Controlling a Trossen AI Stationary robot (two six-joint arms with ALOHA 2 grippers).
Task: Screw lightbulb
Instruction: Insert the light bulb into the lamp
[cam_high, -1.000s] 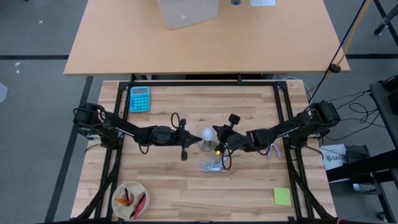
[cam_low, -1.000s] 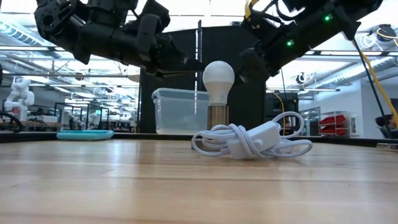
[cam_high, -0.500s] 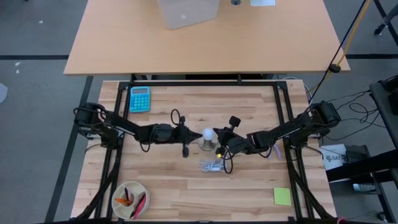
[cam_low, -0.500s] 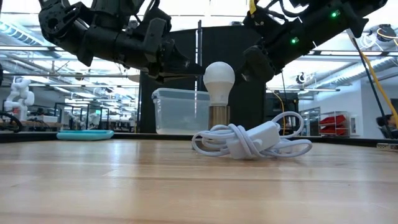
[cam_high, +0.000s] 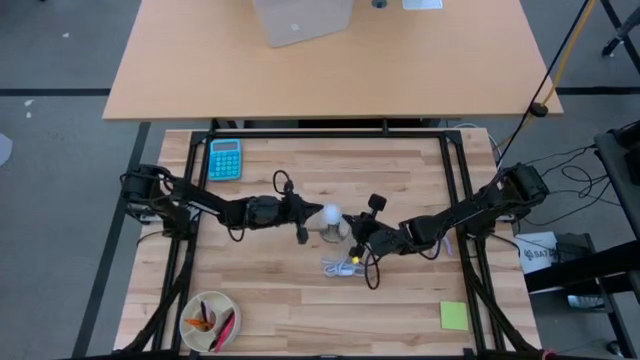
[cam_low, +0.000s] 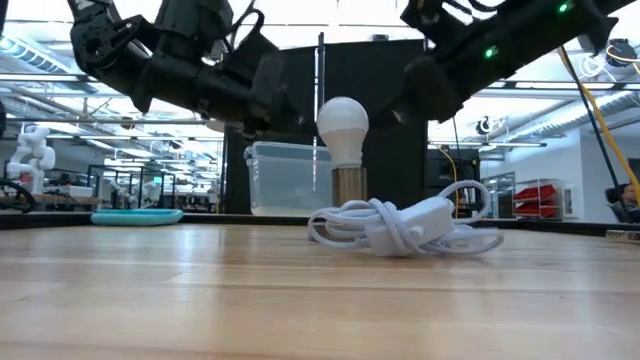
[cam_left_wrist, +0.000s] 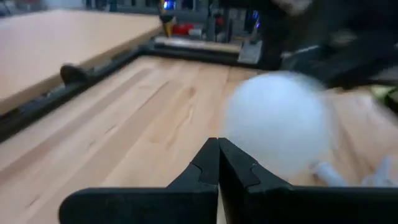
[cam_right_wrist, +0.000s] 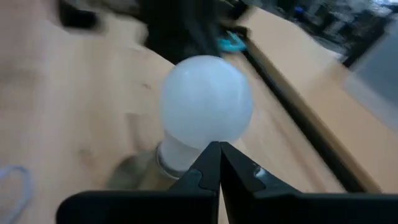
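The white lightbulb (cam_high: 329, 216) (cam_low: 342, 124) stands with its base in a round metal socket (cam_low: 348, 187) in the middle of the wooden table, and its globe leans a little toward the table's left. My left gripper (cam_high: 312, 213) (cam_left_wrist: 217, 142) is shut, its tips level and right beside the globe's left side. My right gripper (cam_high: 353, 237) (cam_right_wrist: 218, 145) is shut and comes from the right, its tips at the globe's lower part. A white coiled cable (cam_high: 340, 266) (cam_low: 405, 225) lies just in front of the socket. My left gripper has its shut tips close to the left side of the globe (cam_left_wrist: 249, 124); whether they touch it, I cannot tell. My right gripper's shut fingertips lie against the globe's lower side (cam_right_wrist: 208, 138), just above the neck. They come from the table's right, slanting slightly down. The bulb stays seated in the socket, tilted left.
A teal calculator (cam_high: 224, 158) lies at the far left of the table. A bowl with pens (cam_high: 208, 322) sits at the near left and a green sticky note (cam_high: 453, 316) at the near right. A clear plastic box (cam_low: 288, 178) stands behind the bulb in the low view.
My right gripper has moved a little toward the table's near edge, still in at the bulb. My left gripper has edged closer to the globe and rolled a little. The bulb's globe has tipped toward the table's left, while the socket stayed in place.
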